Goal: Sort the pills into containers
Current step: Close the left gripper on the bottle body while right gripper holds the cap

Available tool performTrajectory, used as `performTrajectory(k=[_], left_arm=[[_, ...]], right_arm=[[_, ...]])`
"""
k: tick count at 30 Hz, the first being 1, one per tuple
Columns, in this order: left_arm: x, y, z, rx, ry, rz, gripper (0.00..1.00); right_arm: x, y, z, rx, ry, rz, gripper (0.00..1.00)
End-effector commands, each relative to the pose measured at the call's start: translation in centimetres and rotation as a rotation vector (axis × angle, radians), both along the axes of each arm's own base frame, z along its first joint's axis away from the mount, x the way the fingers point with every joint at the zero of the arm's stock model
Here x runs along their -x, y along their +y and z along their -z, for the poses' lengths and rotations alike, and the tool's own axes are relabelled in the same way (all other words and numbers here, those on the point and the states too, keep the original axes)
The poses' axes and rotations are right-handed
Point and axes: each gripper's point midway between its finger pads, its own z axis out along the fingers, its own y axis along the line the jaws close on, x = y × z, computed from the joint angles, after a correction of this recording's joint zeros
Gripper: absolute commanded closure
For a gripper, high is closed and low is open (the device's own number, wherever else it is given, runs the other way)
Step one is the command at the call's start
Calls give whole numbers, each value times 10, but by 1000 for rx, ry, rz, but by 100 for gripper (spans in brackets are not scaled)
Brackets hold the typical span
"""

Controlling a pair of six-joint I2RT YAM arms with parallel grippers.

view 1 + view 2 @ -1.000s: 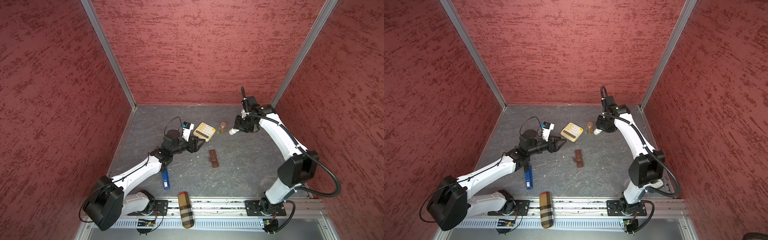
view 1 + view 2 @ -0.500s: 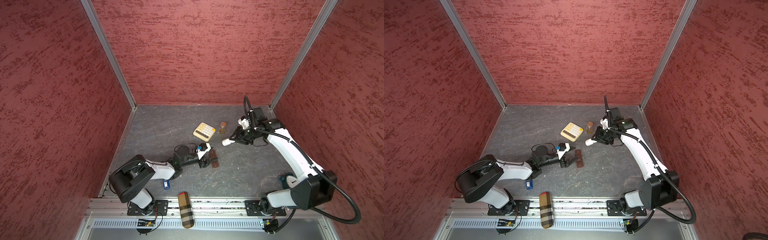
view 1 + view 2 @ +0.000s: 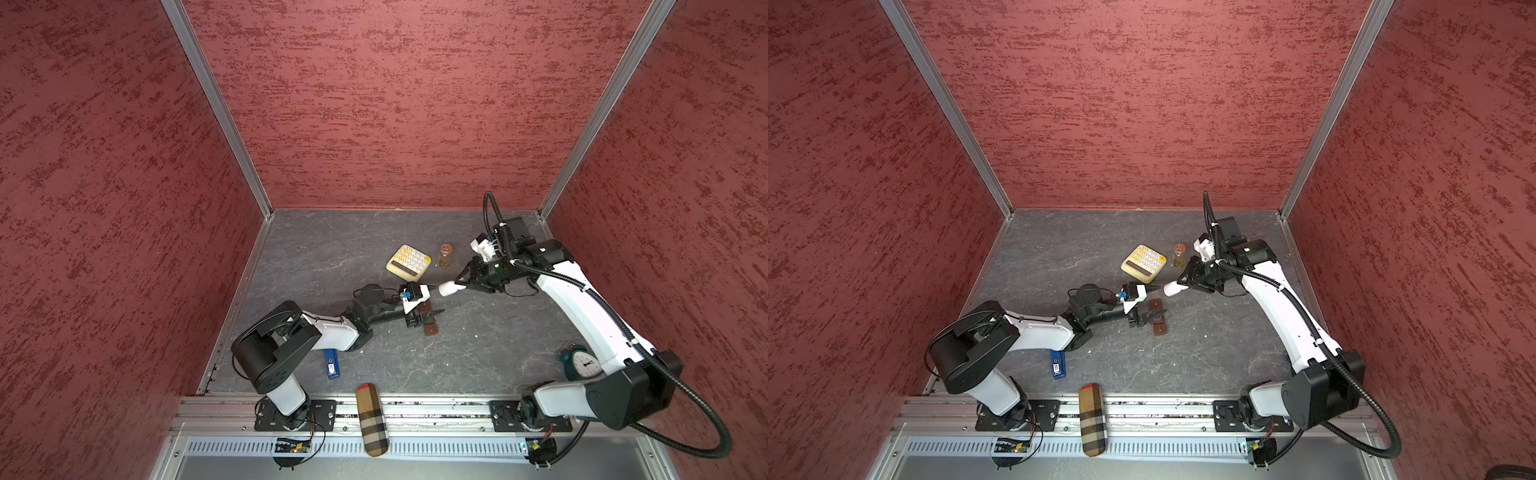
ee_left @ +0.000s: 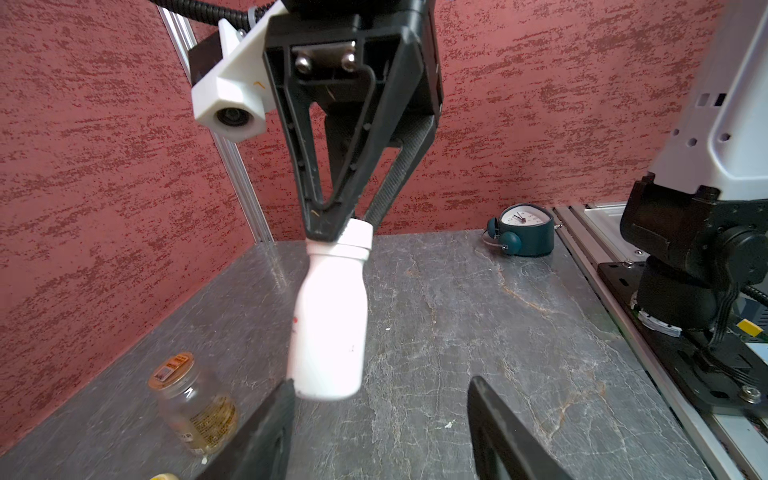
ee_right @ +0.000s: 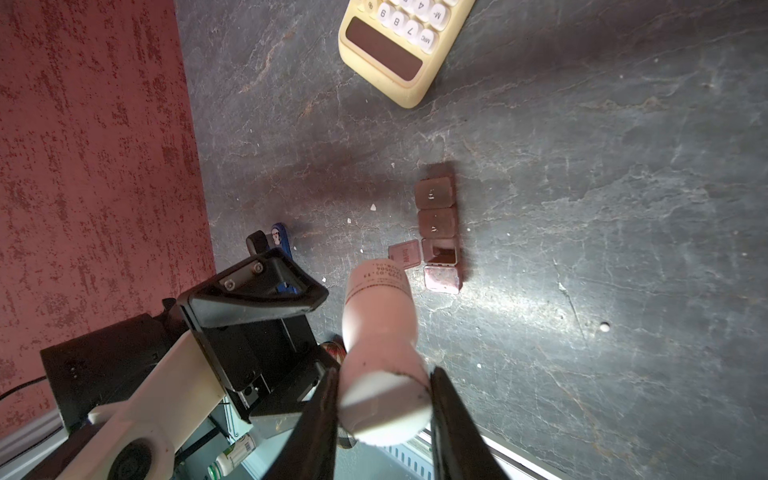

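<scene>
Containers [image 5: 435, 224], one open, calc [image 5: 384, 56] key "MRC"

One apiece: white bottle [image 3: 448, 287], amber jar [image 3: 445, 255], calculator [image 3: 408, 261], clock [image 3: 581, 364], blue stick [image 3: 331, 368], plaid case [image 3: 372, 420], brown strip box [image 5: 436, 224]. Four compartments [image 5: 433, 192] showing in it. One round white pill [image 5: 604, 327]; smaller white specks [image 5: 373, 207] too tiny to count.

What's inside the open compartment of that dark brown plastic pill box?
In the right wrist view, the dark brown plastic pill box has one lid flipped open. That compartment shows only its brown floor, no pill. Its shadowed corner cannot be read.
</scene>
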Motion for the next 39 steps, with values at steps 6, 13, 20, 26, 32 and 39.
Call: performTrajectory(k=[6, 13, 20, 26, 32, 39], left_arm=[[-14, -4, 3, 3, -22, -11, 34], [-18, -6, 3, -1, -17, 4, 35], [-19, -10, 8, -20, -6, 23, 38], [-19, -10, 13, -27, 5, 31, 42], [-17, -11, 12, -21, 6, 48, 46], [-17, -13, 11, -19, 10, 58, 53]], right_arm=[[8, 10, -4, -5, -6, -56, 72], [7, 18, -5, -6, -5, -81, 72], [5, 25, -8, -3, -11, -101, 73], [3, 28, -9, -7, -19, -109, 73], [4, 27, -6, 3, -11, -112, 74], [6, 29, -5, 3, -8, -119, 75]])
